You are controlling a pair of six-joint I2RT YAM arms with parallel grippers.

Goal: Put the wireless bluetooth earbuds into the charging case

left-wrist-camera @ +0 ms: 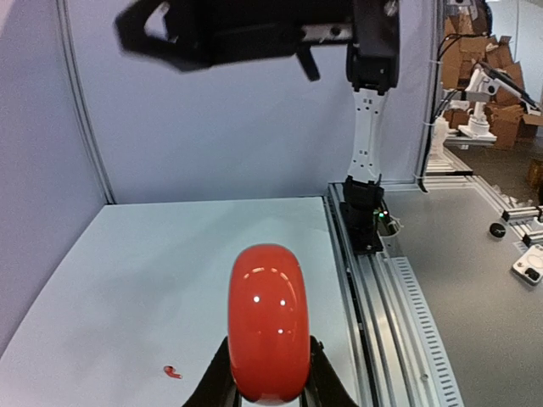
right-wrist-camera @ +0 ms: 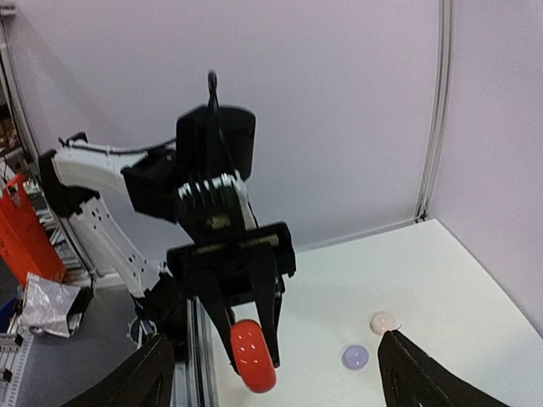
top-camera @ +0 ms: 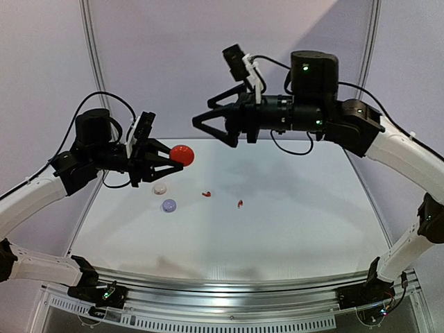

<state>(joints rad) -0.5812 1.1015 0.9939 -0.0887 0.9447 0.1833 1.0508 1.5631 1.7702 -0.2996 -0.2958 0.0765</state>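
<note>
Left gripper [top-camera: 173,157] is clamped on the red case [top-camera: 182,155], held up in the air over the far-left part of the table [top-camera: 312,229]. The case is a round glossy red puck, gripped on edge. In the left wrist view it reads as a tall oval [left-wrist-camera: 268,322] with 2 light glints, and the black fingers [left-wrist-camera: 327,386] press on both flat sides. Cannot tell from any view whether the lid is cracked; it looks like 1 smooth piece.

2 red earbuds lie loose on the table, both tiny next to the cases:
- 1 red earbud [top-camera: 206,193] is around mid-table, right of the white case.
- The other [top-camera: 240,203] is a bit further right and nearer, apart from the first.
- The shape is too small to read beyond a red speck with a short stem; 1 shows in the left wrist view [left-wrist-camera: 172,371].

White case [top-camera: 160,188] and lilac case [top-camera: 168,205] sit on the table under the left gripper, just beside each other, with the lilac one nearer. Both are small round discs lying flat.

Right gripper [top-camera: 211,125] is up in the air at the far centre, spread wide and holding nothing. It points left toward the red case but is apart from it. In the right wrist view its fingers [right-wrist-camera: 153,377] frame the red case [right-wrist-camera: 253,356].
</note>
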